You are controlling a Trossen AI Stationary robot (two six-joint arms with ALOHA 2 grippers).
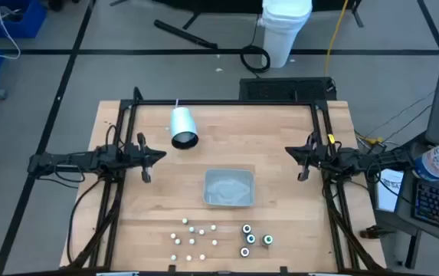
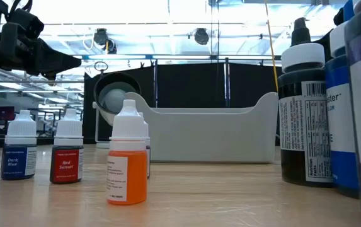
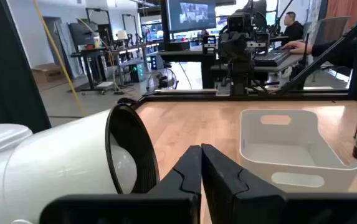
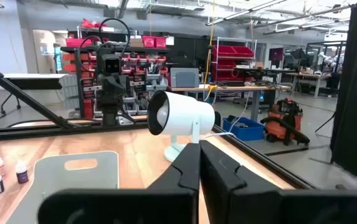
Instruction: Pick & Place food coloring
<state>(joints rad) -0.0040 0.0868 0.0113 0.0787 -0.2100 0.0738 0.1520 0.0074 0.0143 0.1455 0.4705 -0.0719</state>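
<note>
Food coloring bottles point(image 2: 128, 162): white caps; bodies orange, red, dark blue. Tray point(image 1: 229, 188): pale grey. Cylinder point(image 1: 182, 127) beside tray: white, dark mouth. Table point(image 1: 280, 153): light wood.

The wooden table point(image 1: 280, 153) carries a grey tray point(image 1: 229, 188), white cylinder point(image 1: 182, 127) and food coloring bottles point(image 1: 217, 238).

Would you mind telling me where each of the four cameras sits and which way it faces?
High: overhead, straight down; both arms, left gripper, right gripper, tray, bottles.
Low: tabletop height, past an orange bottle toward the tray; one arm upper left.
Left wrist: across the table; own shut fingers, white cylinder.
Right wrist: opposite way; own shut fingers, cylinder.
All share the tray.
</note>
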